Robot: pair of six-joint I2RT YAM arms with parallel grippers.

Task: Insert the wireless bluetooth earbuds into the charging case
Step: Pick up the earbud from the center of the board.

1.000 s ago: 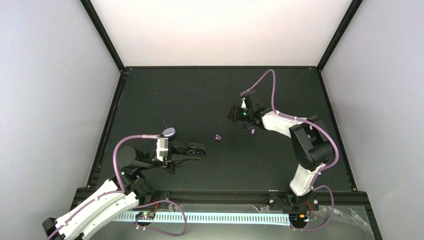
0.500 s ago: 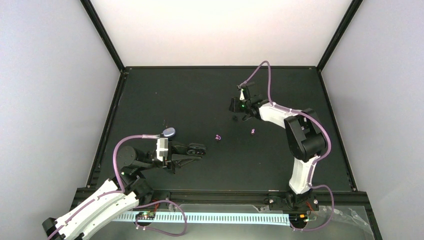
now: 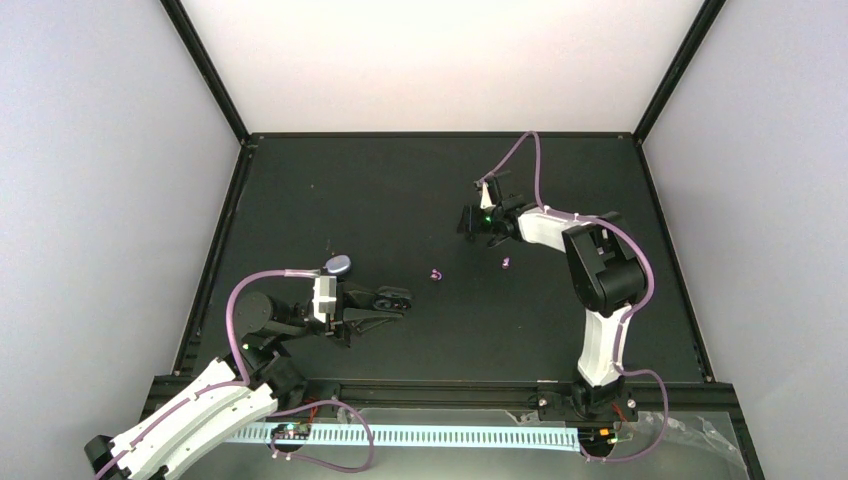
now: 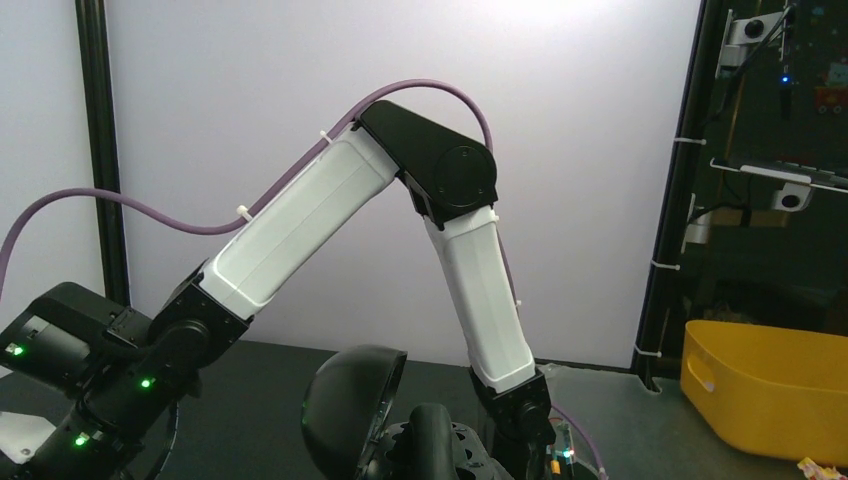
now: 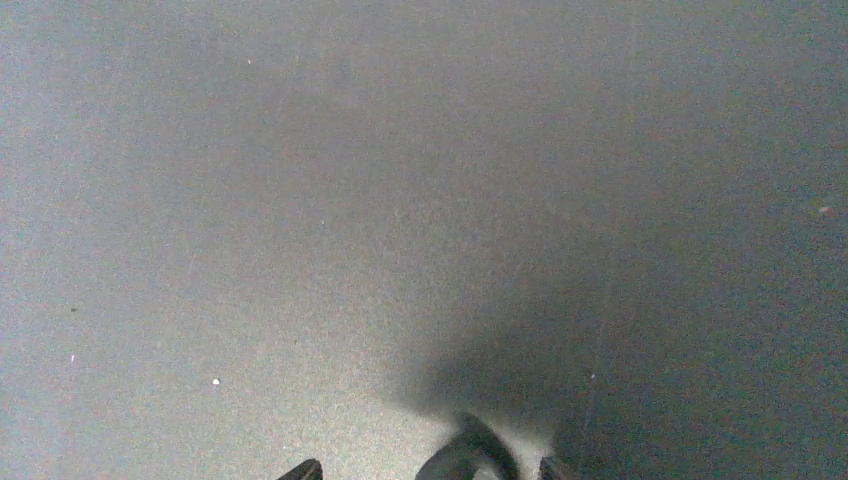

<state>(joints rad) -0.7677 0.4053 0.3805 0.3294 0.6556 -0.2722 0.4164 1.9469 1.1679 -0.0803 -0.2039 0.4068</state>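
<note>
Two purple earbuds (image 3: 436, 274) (image 3: 505, 264), left end effector (image 3: 388, 299) clamped on black case (image 4: 350, 405), right end effector (image 3: 469, 225) half-open

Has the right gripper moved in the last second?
Yes. The right gripper has shifted toward the far edge of the table, away from the purple earbud it was beside.

You have one purple-pink earbud (image 3: 435, 274) lying loose near the middle of the worktop (image 3: 400, 190). A second purple-pink earbud (image 3: 505, 264) lies at its 3 o'clock, well apart. The black charging case (image 3: 393, 296) sits at 8 o'clock of the first bud, clamped in the left gripper (image 3: 384, 299), its domed lid swung open. A grey-blue oval case (image 3: 339, 265) lies at the black case's 10 o'clock.
</note>
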